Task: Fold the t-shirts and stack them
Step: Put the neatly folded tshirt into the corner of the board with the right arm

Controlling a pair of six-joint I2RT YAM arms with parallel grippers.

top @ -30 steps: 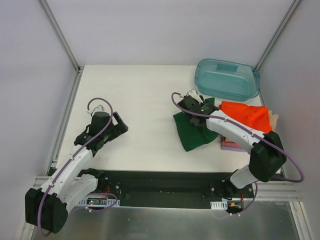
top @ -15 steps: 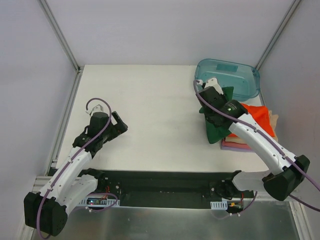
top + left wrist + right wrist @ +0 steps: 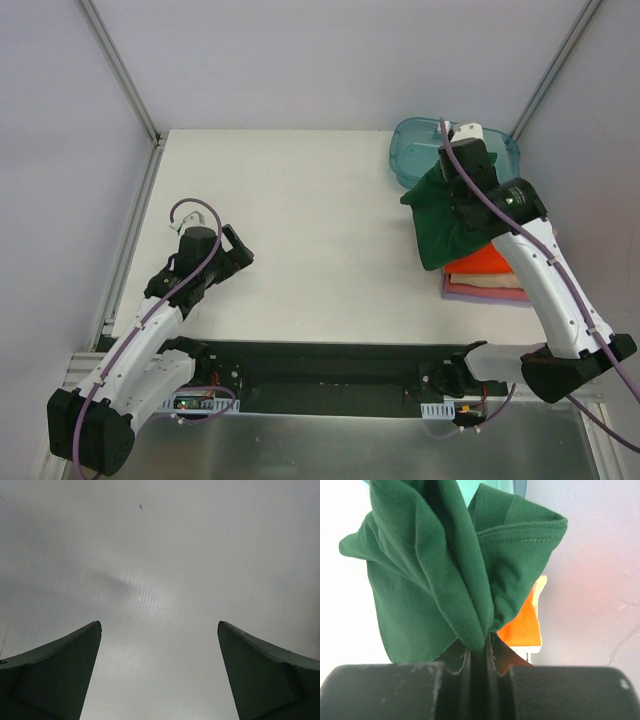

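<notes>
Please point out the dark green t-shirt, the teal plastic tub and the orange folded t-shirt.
dark green t-shirt (image 3: 437, 228): top external view, middle of the cloth.
teal plastic tub (image 3: 412, 148): top external view, left wall.
orange folded t-shirt (image 3: 486, 262): top external view, visible top face.

Two arms, same build: left arm (image 3: 150, 320) and right arm (image 3: 550, 275) have white link shells, black joint housings and black bases. A purple cable (image 3: 188, 204) loops along each. Left end effector (image 3: 160, 625) fingers (image 3: 60, 672) are dark grey-green tapered wedges. Right end effector (image 3: 479, 650) has a black, blocky body.
</notes>
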